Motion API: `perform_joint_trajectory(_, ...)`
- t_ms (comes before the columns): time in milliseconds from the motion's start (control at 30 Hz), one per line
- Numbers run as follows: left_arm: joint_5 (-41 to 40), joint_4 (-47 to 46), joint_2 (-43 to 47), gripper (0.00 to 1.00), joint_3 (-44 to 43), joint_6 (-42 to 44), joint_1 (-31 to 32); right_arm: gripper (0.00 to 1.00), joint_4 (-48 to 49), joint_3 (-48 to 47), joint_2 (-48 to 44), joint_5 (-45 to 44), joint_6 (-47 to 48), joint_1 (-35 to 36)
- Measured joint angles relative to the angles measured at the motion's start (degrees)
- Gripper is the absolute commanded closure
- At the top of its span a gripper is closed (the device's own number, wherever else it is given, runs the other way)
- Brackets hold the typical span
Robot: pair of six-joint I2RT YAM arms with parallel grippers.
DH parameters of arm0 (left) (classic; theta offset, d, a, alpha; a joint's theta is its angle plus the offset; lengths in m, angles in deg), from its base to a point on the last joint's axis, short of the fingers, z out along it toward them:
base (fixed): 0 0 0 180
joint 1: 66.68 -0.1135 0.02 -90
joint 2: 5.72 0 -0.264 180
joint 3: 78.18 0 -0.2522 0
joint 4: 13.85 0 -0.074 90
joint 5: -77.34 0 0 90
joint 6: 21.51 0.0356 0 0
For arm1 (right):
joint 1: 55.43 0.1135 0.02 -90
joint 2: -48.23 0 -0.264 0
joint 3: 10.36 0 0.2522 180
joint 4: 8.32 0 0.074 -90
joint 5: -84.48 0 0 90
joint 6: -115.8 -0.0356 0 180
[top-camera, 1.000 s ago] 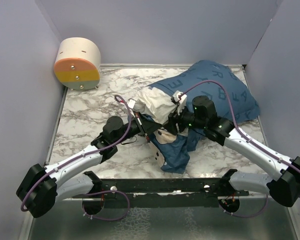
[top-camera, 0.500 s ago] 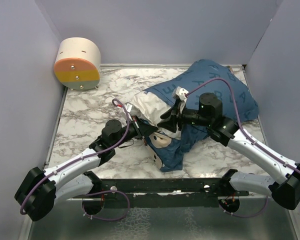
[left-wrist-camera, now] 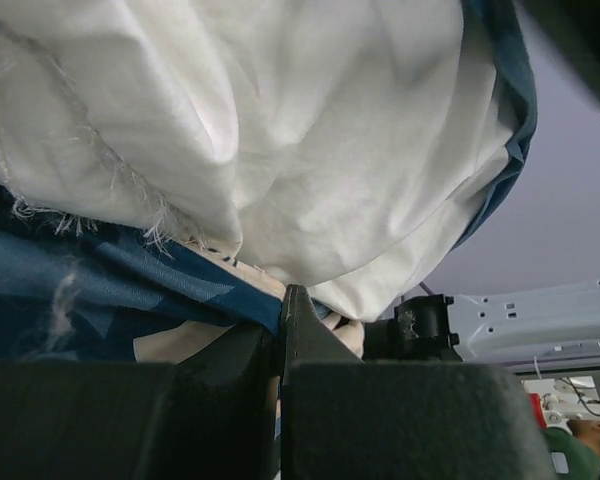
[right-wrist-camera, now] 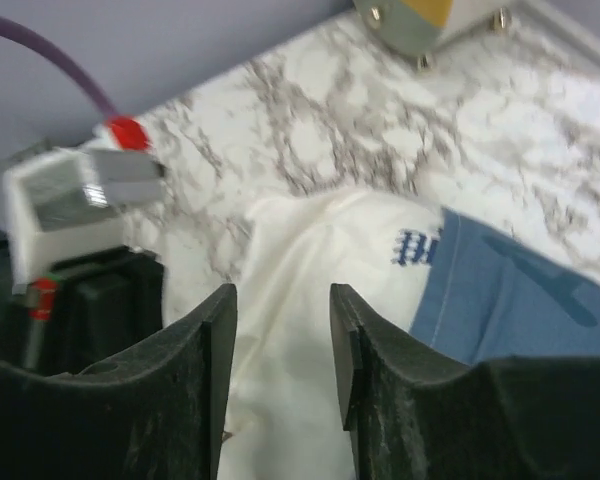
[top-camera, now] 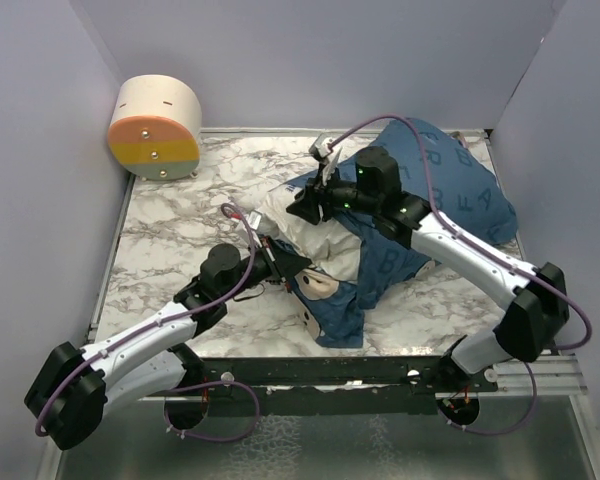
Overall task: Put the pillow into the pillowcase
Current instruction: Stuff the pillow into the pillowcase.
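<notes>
White pillow (top-camera: 308,232) half hidden in pillowcase (top-camera: 460,190), L end effector (top-camera: 290,265) pinching it, R end effector (right-wrist-camera: 282,296) released

Pillow (top-camera: 315,240): white cloth, matt, softly creased (loose threads fray along one seam in the left wrist view).
Pillowcase (top-camera: 450,190): around the pillow, thin dark blue cloth, matt, printed with darker letters.
Table (top-camera: 170,240): under the pillow, marble-patterned, smooth, faint sheen.
Right fingers (right-wrist-camera: 205,400): above the pillow, black, matt, finely grainy (plastic, by the look).
Left fingers (left-wrist-camera: 380,420): below the pillow, black, matt.
Arm shells (top-camera: 145,338): nearer than the pillow, white, smooth, slightly glossy.
Cable (right-wrist-camera: 40,50): purple, smooth.
Round box (top-camera: 155,125): back left of the pillow, cream, orange and yellow, smooth, matt.
</notes>
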Motion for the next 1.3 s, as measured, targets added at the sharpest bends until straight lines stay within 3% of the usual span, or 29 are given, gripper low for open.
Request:
perform_joint_trajectory(167, -1.4, 1.9, 2.3, 1.00, 0.8, 0.5, 0.0, 0.84, -5.4, -0.9, 7.5, -6.4, 0.8, 0.3)
perform_joint_trajectory(267, -3.3, 5.3, 5.2, 1.00, 1.7, 0.9, 0.0, 0.89, -8.5, -0.5, 8.1, -13.0, 2.2, 0.8)
perform_joint_trajectory(500, -11.0, 21.8, 16.4, 1.00, -0.5, 5.3, 0.1, 0.91, -9.9, 5.9, 5.6, -23.6, 4.1, 1.8)
perform_joint_trajectory(667, -16.0, 33.3, 17.2, 1.00, -7.6, 10.1, 0.1, 0.91, -9.2, 6.0, 8.6, -23.7, 4.2, 1.9)
perform_joint_trajectory(767, -16.3, 35.6, 15.8, 1.00, -9.8, 12.6, -0.1, 0.91, -8.9, 5.0, 11.7, -23.3, 4.7, 1.9)
perform_joint_trajectory(967, -14.1, 34.9, 8.6, 1.00, -13.2, 17.1, -1.2, 0.84, -8.9, -1.1, 19.9, -22.2, 6.4, 3.6)
perform_joint_trajectory(1067, -13.0, 33.3, 5.6, 1.00, -13.2, 18.3, -1.5, 0.73, -7.4, -2.4, 21.9, -17.6, 7.7, 5.1)
perform_joint_trajectory(1200, -10.6, 28.7, 4.9, 1.00, -9.7, 18.1, -2.0, 0.57, -3.0, 2.4, 18.3, -7.3, 8.6, 5.0)
perform_joint_trajectory(1300, -7.4, 24.2, 6.0, 1.00, -4.7, 16.7, -2.3, 0.53, -3.2, 6.4, 11.8, -2.8, 8.9, 5.2)
